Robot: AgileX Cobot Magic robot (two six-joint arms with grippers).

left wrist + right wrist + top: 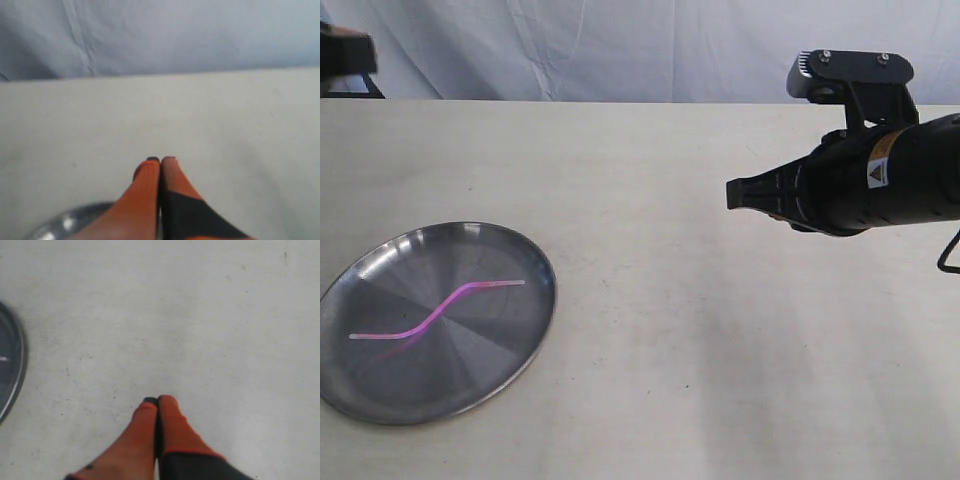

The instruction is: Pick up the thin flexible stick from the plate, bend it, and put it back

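Observation:
The thin pink-magenta stick lies wavy-bent across the round silver plate at the table's front left, its pale ends resting on the metal. My right gripper hovers above the table at the right, far from the plate, its orange fingers pressed together on nothing. The plate's rim shows at one edge of the right wrist view. My left gripper is shut and empty too, with a bit of the plate's rim beneath it. In the exterior view only a dark part of the left arm shows at the top left corner.
The pale beige table ends at a blue-grey cloth backdrop at its far edge. A dark stand sits beside the left arm at the far left.

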